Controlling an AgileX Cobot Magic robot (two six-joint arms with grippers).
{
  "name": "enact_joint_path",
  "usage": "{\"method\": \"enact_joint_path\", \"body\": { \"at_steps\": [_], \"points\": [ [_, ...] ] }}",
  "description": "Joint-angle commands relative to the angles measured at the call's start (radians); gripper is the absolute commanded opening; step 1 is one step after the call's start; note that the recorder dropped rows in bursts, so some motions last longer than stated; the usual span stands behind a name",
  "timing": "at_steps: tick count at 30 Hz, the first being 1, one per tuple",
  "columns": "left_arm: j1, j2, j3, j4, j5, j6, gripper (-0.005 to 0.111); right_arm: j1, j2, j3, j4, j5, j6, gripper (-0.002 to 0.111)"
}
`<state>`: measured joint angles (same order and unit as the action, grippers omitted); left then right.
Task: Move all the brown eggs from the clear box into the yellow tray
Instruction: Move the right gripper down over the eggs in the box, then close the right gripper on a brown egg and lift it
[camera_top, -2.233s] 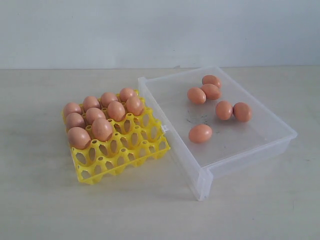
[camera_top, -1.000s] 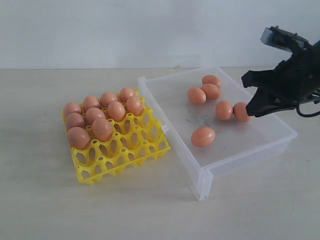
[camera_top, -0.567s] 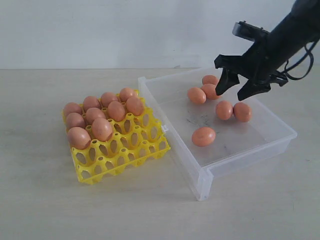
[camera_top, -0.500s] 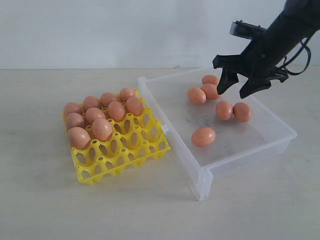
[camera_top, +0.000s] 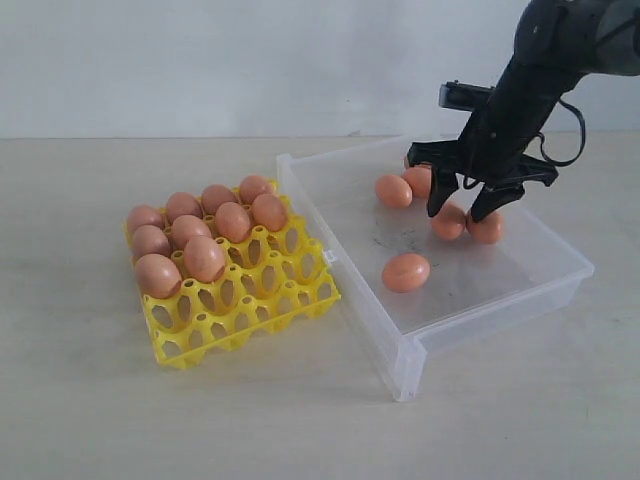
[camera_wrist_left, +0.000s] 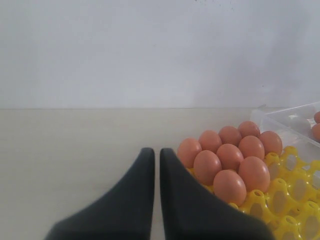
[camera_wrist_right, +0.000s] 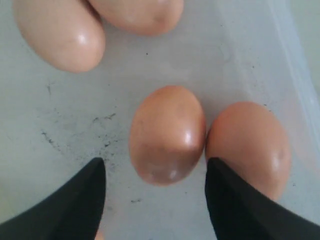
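Observation:
Several brown eggs (camera_top: 204, 258) fill the back rows of the yellow tray (camera_top: 250, 300) on the left. More brown eggs lie loose in the clear box (camera_top: 500, 310): one alone near the front (camera_top: 405, 272), three at the back (camera_top: 393, 190) and a touching pair (camera_top: 448, 224). My right gripper (camera_top: 459, 212) hangs open just above that pair. In the right wrist view its fingers (camera_wrist_right: 80, 200) straddle one egg (camera_wrist_right: 167, 134), which touches its neighbour (camera_wrist_right: 247, 147). My left gripper (camera_wrist_left: 157, 152) is shut and empty, beside the tray's eggs (camera_wrist_left: 230, 186).
The box stands right of the tray, its near corner almost touching it. Dark scuffs mark the box floor (camera_wrist_right: 65, 110). The tray's front cells (camera_top: 215, 325) are open. A pale wall rises behind the table.
My right gripper came in from the right, opened wide, crossed over the box and dropped lower over the pair of eggs. The eggs have stayed where they were.

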<state>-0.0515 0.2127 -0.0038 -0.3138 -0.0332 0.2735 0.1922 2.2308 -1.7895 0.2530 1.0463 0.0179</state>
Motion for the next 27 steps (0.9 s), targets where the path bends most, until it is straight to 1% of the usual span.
{"method": "enact_joint_path", "body": {
  "at_steps": [1,7,11,18,27],
  "points": [
    [-0.007,0.003,0.004,-0.005,-0.012,0.005,0.004,0.018,0.011,-0.019,-0.01,-0.047,0.001,0.054],
    [-0.007,0.003,0.004,-0.005,-0.012,0.005,0.004,0.018,0.053,-0.063,-0.077,-0.032,0.047,0.054],
    [-0.007,0.003,0.004,-0.005,-0.012,0.005,0.004,0.018,0.083,-0.094,-0.082,-0.017,0.051,0.054],
    [-0.007,0.003,0.004,-0.005,-0.012,0.005,0.004,0.018,0.099,-0.097,-0.131,0.019,0.048,0.054],
    [-0.007,0.003,0.004,-0.005,-0.012,0.005,0.004,0.019,0.099,-0.097,-0.154,0.025,-0.159,0.051]
  ]
}}
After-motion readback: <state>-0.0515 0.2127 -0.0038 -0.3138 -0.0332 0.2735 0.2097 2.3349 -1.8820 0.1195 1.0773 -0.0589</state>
